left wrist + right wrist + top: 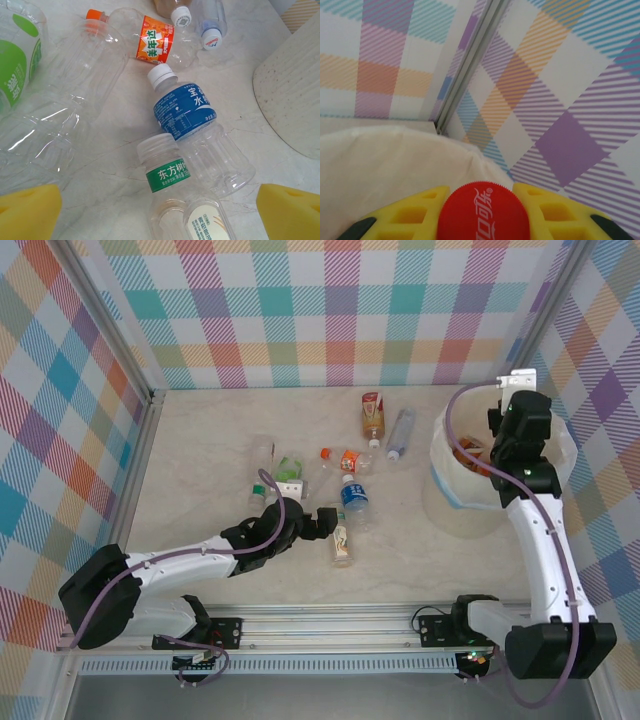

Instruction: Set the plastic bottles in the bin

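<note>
Red-capped bottle [482,216] clamped in R pincer [482,197] over bin [445,508]; some look already inside. L pincer [160,212] apart above ~8 plastic bottles [354,497] on worktop [200,440], 9 o'clock of bin, so most left.

Marble-look desk [195,445]: plastic bottles [353,496] lying scattered mid-desk, white-lined bin [455,515] standing near right edge.

A pale marble-patterned worktop [200,455] sits between pastel plaid walls [330,310] on three sides. Grey metal posts [105,320] mark the far corners; a slotted aluminium rail [340,623] runs along the near edge.
</note>
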Robot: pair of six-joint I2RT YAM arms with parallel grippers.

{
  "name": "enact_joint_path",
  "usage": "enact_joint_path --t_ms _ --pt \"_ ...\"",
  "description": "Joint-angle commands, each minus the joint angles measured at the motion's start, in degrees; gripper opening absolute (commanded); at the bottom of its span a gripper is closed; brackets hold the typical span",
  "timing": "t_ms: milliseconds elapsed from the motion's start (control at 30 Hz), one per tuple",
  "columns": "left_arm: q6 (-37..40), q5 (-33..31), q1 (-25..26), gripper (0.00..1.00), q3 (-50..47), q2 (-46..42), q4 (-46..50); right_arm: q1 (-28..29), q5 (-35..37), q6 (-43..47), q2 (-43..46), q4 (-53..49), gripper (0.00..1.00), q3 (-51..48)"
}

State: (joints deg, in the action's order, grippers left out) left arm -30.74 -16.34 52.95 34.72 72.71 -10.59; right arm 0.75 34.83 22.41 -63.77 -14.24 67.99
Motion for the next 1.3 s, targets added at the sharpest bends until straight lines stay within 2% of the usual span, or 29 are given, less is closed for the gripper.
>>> enact_joint_path --t_ms 0,100,167,233,300,500,600,733,833,967,1133,1267 --pt "-0.9 0.6 -0.6 1.0 2.3 0.7 1.6 -0.2 3.8 -0.7 -2.2 -3.4 0.1 -1.8" --pt "-1.2 1.0 -0.5 1.0 2.7 1.0 2.8 -0.1 6.2 0.2 -4.6 -3.6 0.14 -2.5" --pt "-1.4 1.2 -0.6 1.0 2.5 1.1 2.5 -0.2 6.8 -1.0 -5.8 -4.7 0.26 -2.4" --pt "-1.3 1.3 -0.7 1.0 2.9 1.6 3.2 -0.1 6.1 -3.3 -6.3 -6.2 0.45 -1.9" --pt "-1.1 1.7 -0.6 1.0 3.7 2.1 4.7 -0.1 4.6 -5.4 -6.4 -7.0 0.58 -1.6" --pt "-2.1 2.0 -0.7 1.0 5.1 4.1 5.6 0.5 1.2 -8.3 -5.7 -10.5 0.76 0.1" --pt "-3.3 1.7 -0.7 1.0 5.3 4.8 5.1 1.7 0.5 -8.2 -4.0 -10.8 0.81 0.4" --pt "-4.7 1.6 -0.8 1.0 5.6 5.8 5.4 3.2 -5.3 -8.7 -1.4 -11.5 0.88 0.6" --pt "-5.6 1.9 -0.8 1.0 5.8 6.3 6.1 4.9 -6.1 -9.5 -0.3 -11.6 1.0 1.0" --pt "-6.6 1.8 -1.0 1.0 5.9 6.4 6.8 6.7 -10.7 -12.7 1.4 -13.1 1.0 3.2" --pt "-8.2 1.3 -1.3 1.0 5.4 6.2 6.9 9.2 -23.6 -14.9 5.0 -10.3 1.0 3.0" --pt "-9.8 1.3 -1.8 1.0 5.0 6.1 7.2 13.1 -28.4 -14.9 4.5 -10.3 1.0 4.0"
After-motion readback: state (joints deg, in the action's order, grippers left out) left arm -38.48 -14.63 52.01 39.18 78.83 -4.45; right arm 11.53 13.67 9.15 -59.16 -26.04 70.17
